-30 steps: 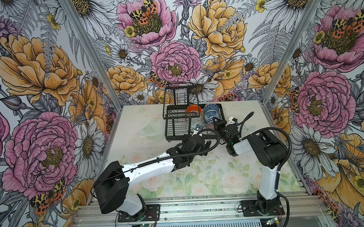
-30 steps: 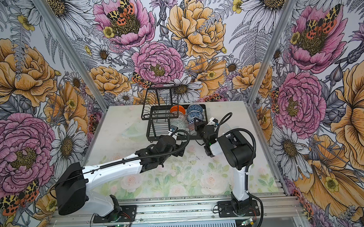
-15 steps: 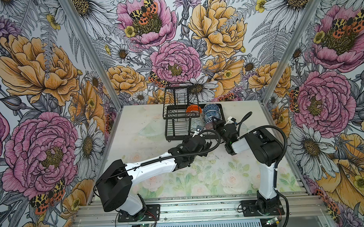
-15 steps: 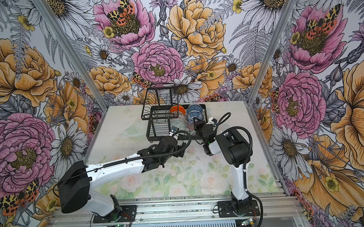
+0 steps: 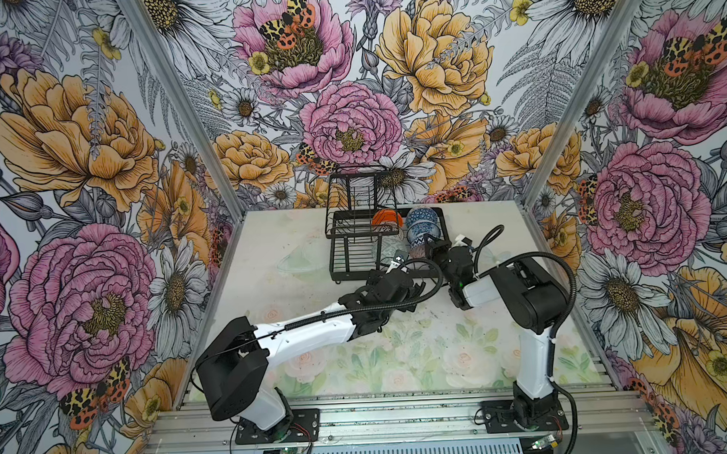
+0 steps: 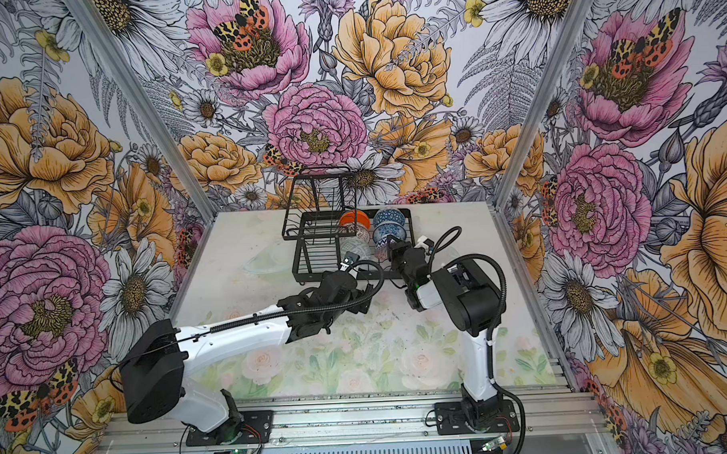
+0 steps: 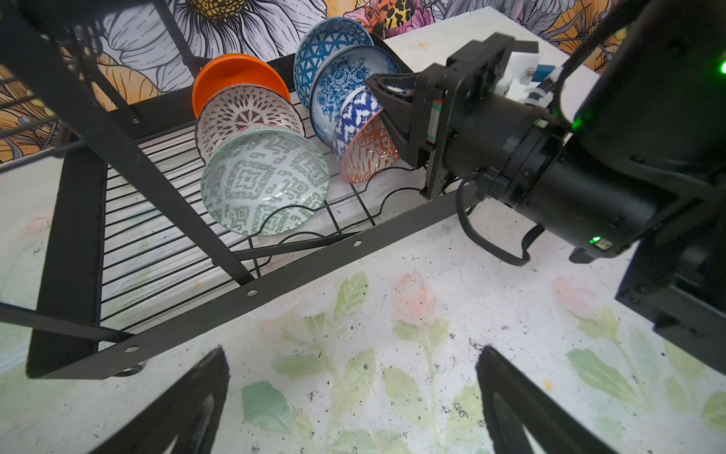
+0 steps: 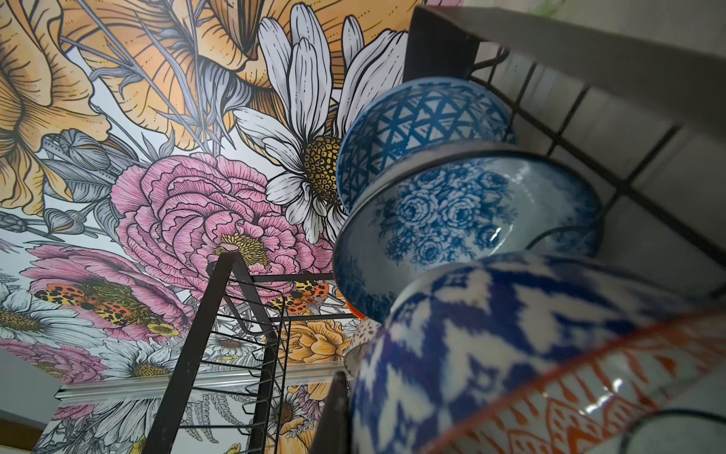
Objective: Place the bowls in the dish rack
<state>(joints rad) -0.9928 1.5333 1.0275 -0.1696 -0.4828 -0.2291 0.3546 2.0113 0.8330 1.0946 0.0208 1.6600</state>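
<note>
The black wire dish rack [image 5: 346, 253] [image 7: 314, 259] stands at the back of the table. Two rows of bowls lean on edge in it: orange [image 7: 235, 72], white with dark lattice [image 7: 247, 114] and grey-green [image 7: 263, 181]; then blue geometric [image 7: 326, 51], blue floral [image 7: 349, 82] and a red-orange bowl with a blue-white outside [image 7: 363, 145] [image 8: 471, 353]. My right gripper [image 7: 387, 106] [image 5: 431, 248] is shut on this last bowl's rim; one finger [image 8: 334, 416] lies against its outside. My left gripper [image 7: 353, 351] hangs open over bare table in front of the rack.
The raised basket tier [image 5: 360, 195] stands at the rack's back left. A pale see-through round shape [image 5: 300, 259] lies on the table left of the rack. Floral walls close in three sides. Both arms crowd the rack's front right corner.
The right arm's elbow swayed slightly while its gripper stayed at the bowl. The left arm has hardly moved.
</note>
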